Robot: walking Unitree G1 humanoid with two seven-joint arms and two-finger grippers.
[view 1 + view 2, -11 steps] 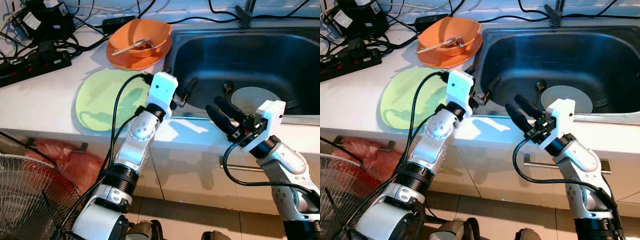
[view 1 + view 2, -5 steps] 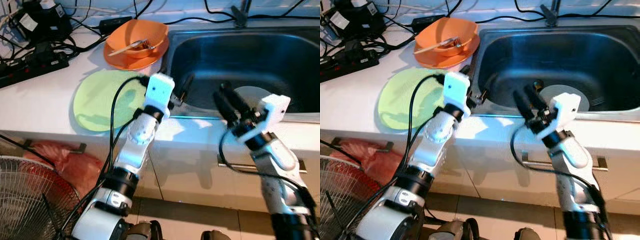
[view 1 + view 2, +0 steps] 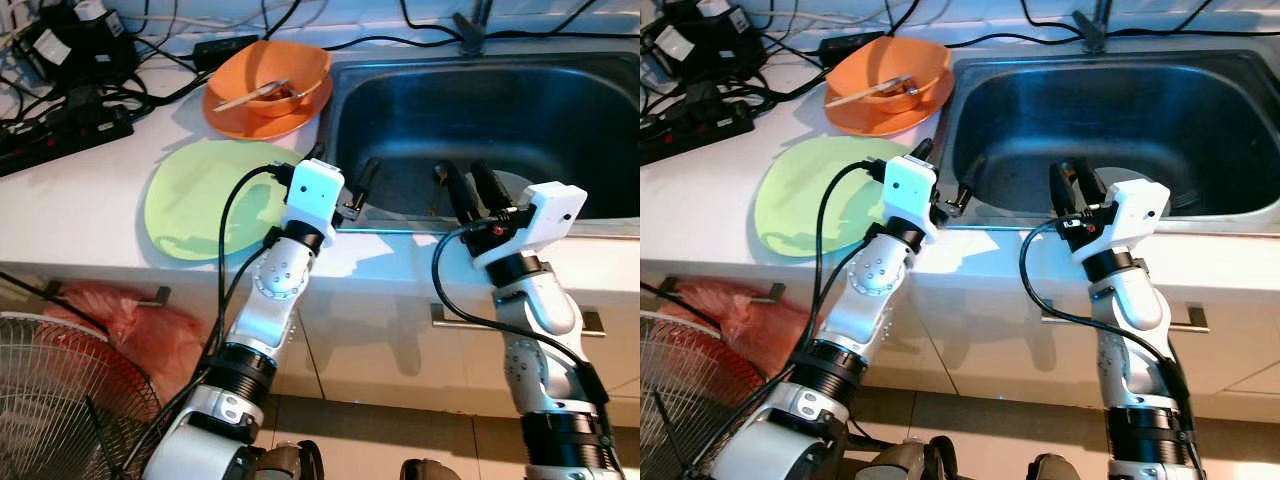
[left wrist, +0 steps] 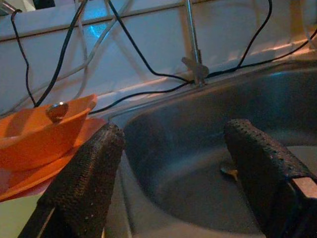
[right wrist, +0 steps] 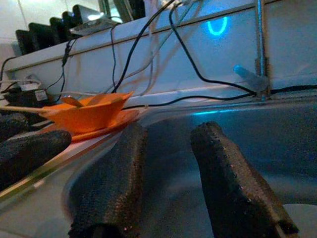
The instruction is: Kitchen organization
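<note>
Little of the tidying looks done yet, as far as can be judged: the dishes lie unsorted and both grippers are empty. The right gripper (image 3: 472,190) hangs over the front rim of the sink (image 3: 600,75), its two black fingers parted by a moderate gap with nothing between them, pointing toward twelve o'clock into the basin. A white plate (image 3: 515,185) lies on the sink floor just beyond those fingers, largely hidden behind them, and seems the likely next pick. At about nine o'clock from it, the left gripper (image 3: 340,180) sits over the sink's near left corner, fingers spread wide in its wrist view and holding nothing. On the counter (image 3: 80,200) at ten o'clock from the left gripper lies a flat green plate (image 3: 200,195), and at twelve o'clock from that an orange bowl (image 3: 270,70) stands on an orange plate with what looks like a utensil and scraps inside. Black cables and a power strip (image 3: 60,125) crowd the counter's far left.
</note>
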